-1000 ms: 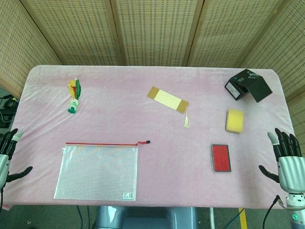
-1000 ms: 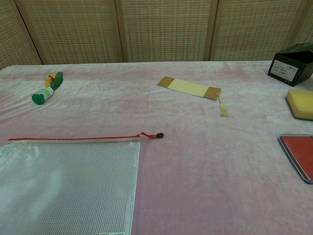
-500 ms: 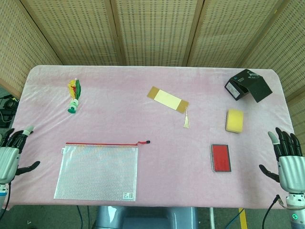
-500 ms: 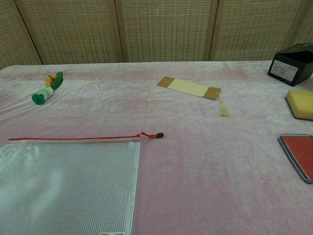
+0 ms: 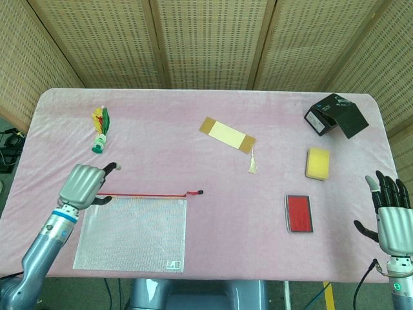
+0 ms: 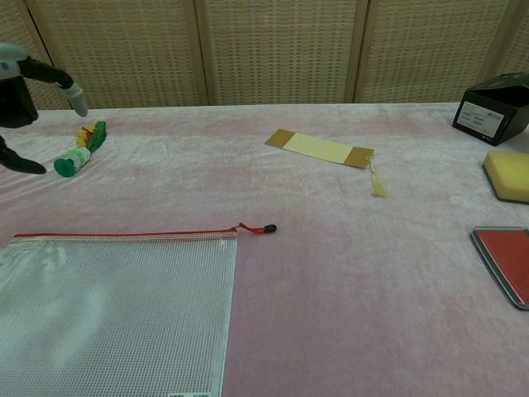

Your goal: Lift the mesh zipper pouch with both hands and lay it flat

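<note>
Barely begun: clear mesh zipper pouch with red zip [image 5: 132, 231] lies flat near the table's front-left, ungrasped, left hand [image 5: 82, 185] poised empty above its corner (fingers loosely parted), right hand [image 5: 389, 219] spread wide, well apart.

The pouch [image 5: 131, 232] lies flat near the front edge of the table [image 5: 193, 110], towards its left corner. The left hand [image 5: 82, 186] hovers at the pouch's back left corner; the right hand [image 5: 392, 219] hangs off the right edge. A toy [image 5: 100, 131] lies behind the pouch (well apart). The bookmark [image 5: 227, 135] sits mid-table, the box [image 5: 335, 115] in the back right corner, the sponge [image 5: 318, 163] before it, the case [image 5: 299, 213] nearer the front.
</note>
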Controlling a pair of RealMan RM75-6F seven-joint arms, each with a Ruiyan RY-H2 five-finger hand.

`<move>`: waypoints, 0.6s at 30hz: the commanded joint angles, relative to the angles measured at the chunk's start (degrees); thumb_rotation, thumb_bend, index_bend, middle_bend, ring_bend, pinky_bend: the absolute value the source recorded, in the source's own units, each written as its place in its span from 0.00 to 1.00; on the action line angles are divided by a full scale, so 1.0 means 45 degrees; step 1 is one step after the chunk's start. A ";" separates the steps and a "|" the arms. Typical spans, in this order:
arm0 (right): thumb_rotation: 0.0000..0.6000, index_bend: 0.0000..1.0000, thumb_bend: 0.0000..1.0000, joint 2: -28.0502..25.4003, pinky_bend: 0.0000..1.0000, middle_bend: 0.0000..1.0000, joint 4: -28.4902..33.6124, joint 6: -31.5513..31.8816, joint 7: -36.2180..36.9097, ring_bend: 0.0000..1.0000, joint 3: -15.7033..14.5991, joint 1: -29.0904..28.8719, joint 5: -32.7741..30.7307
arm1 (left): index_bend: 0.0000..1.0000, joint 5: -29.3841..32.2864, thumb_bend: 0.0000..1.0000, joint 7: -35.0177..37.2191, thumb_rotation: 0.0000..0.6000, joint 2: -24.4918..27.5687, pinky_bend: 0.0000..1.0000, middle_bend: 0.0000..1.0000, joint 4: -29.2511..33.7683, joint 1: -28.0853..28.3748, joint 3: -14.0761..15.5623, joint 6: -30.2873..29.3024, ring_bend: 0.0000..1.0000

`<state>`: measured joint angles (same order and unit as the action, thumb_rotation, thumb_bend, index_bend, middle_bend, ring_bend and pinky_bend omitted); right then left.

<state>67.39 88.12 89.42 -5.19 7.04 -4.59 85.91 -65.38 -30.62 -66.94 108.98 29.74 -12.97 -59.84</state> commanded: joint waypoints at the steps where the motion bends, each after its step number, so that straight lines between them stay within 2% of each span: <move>1: 1.00 0.03 0.00 0.0044 0.00 0.00 -0.0010 -0.0086 -0.0167 0.00 0.0050 -0.0045 -0.0116 | 0.39 0.3615 0.06 -0.2441 1.00 -0.1885 1.00 0.96 -0.0362 0.2770 -0.0848 0.1604 0.90; 4: 1.00 0.03 0.00 0.0067 0.00 0.00 0.0014 -0.0132 -0.0388 0.00 0.0106 -0.0076 -0.0237 | 0.47 0.4539 0.16 -0.2907 1.00 -0.3042 1.00 0.96 -0.1507 0.3846 -0.0877 0.1876 0.91; 9: 1.00 0.03 0.00 0.0080 0.00 0.00 -0.0010 -0.0373 -0.0543 0.00 0.0180 -0.0143 -0.0548 | 0.49 0.6490 0.23 -0.3578 1.00 -0.4819 1.00 0.96 -0.3378 0.5460 -0.0733 0.2239 0.91; 15: 1.00 0.03 0.00 0.0048 0.00 0.00 -0.0156 -0.0584 -0.0424 0.00 0.0319 -0.0216 -0.0885 | 0.50 0.8323 0.24 -0.4453 1.00 -0.6167 1.00 0.96 -0.4763 0.7011 -0.0528 0.2206 0.91; 18: 1.00 0.03 0.00 0.0023 0.00 0.00 -0.0318 -0.0706 -0.0242 0.00 0.0412 -0.0233 -0.1126 | 0.48 0.9285 0.26 -0.4686 1.00 -0.7274 1.00 0.96 -0.6068 0.7786 -0.0442 0.2433 0.91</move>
<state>67.55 86.95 86.48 -6.60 8.72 -5.59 81.13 -26.86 -50.41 -96.00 85.81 61.92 -15.42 -49.84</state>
